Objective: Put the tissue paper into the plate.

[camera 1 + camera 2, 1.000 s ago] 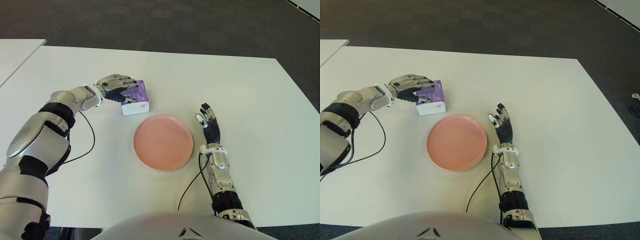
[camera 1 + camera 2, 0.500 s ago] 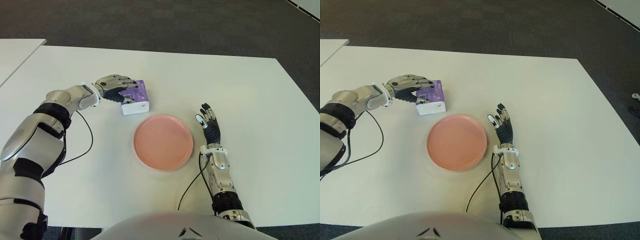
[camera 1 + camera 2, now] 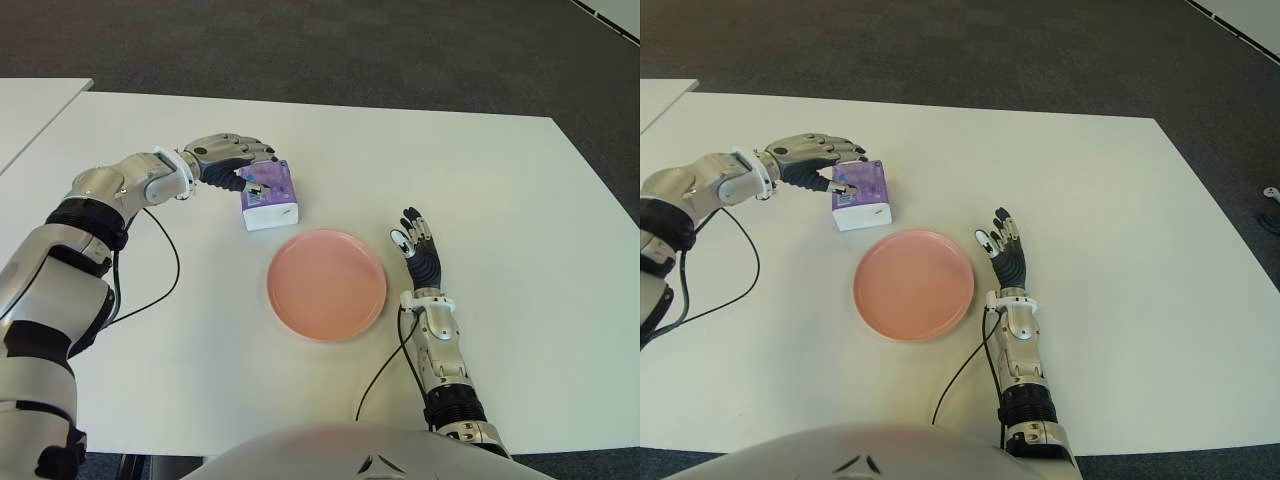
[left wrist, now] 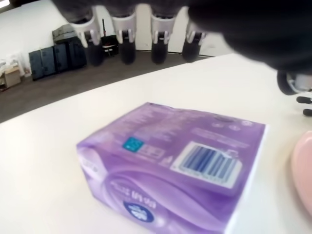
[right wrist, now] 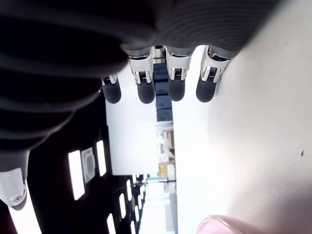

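The tissue paper is a purple and white pack [image 3: 270,197] lying flat on the white table [image 3: 500,180], just beyond the left rim of the empty pink plate [image 3: 326,283]. My left hand [image 3: 243,162] hovers at the pack's far left side. Its fingers [image 4: 126,34] are spread above the pack [image 4: 180,165] and the thumb tip is near the top face; nothing is grasped. My right hand [image 3: 418,245] shows just right of the plate with its fingers straight and holding nothing.
A black cable [image 3: 165,270] trails from my left arm across the table. Another cable [image 3: 385,365] runs by my right forearm near the plate. A second white table [image 3: 30,110] stands at the far left. Dark floor lies beyond the far edge.
My left hand has lifted from the pack's left side; its fingers are still spread over the pack. The pack, the plate and my right hand have not moved.
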`<state>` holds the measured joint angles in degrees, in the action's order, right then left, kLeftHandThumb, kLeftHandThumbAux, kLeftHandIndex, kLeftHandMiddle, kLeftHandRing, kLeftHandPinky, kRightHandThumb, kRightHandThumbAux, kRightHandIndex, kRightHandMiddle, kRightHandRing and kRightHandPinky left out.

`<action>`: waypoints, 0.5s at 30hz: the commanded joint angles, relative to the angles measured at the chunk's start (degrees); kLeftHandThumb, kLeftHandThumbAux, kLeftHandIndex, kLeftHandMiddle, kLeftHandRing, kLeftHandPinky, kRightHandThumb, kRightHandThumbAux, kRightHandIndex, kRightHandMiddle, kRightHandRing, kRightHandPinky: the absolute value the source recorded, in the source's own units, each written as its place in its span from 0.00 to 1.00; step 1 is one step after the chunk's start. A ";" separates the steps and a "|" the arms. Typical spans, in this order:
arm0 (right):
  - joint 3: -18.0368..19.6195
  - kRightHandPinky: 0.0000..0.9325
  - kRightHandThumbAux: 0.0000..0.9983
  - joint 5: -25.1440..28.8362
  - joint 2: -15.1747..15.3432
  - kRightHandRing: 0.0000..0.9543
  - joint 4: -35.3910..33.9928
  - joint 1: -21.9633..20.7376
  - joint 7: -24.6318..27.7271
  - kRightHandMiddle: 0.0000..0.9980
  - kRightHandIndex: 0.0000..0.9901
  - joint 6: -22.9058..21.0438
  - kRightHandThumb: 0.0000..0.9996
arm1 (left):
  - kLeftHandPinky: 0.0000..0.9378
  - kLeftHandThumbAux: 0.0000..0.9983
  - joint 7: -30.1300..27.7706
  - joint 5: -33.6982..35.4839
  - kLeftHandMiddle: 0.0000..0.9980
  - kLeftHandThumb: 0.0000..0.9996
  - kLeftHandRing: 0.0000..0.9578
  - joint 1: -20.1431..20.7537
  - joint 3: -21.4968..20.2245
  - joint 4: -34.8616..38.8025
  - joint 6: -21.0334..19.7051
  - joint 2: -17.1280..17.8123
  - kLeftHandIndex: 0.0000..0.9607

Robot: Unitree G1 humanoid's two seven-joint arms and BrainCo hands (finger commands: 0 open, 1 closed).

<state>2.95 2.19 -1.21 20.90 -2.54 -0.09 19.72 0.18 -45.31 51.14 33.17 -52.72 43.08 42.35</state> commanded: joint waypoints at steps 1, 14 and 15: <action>-0.04 0.00 0.52 0.08 -0.35 0.00 2.12 1.95 0.02 0.00 0.00 -2.41 0.40 | 0.00 0.11 -1.60 -0.33 0.00 0.40 0.00 -2.12 -0.30 1.12 -0.17 0.45 0.00; -0.11 0.00 0.53 0.12 -0.59 0.00 1.79 2.18 -0.02 0.00 0.00 -2.96 0.39 | 0.00 0.09 2.00 -4.86 0.00 0.36 0.00 -2.58 1.51 -1.78 -2.53 -1.29 0.00; -0.07 0.00 0.53 0.16 -0.64 0.00 1.80 2.23 -0.06 0.00 0.00 -2.87 0.39 | 0.00 0.09 2.64 -5.48 0.00 0.36 0.00 -2.41 2.03 -2.62 -2.83 -1.69 0.00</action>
<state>2.95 2.20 -1.41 20.88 -2.52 -0.10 19.71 1.55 -48.85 49.97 33.88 -53.55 40.78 41.78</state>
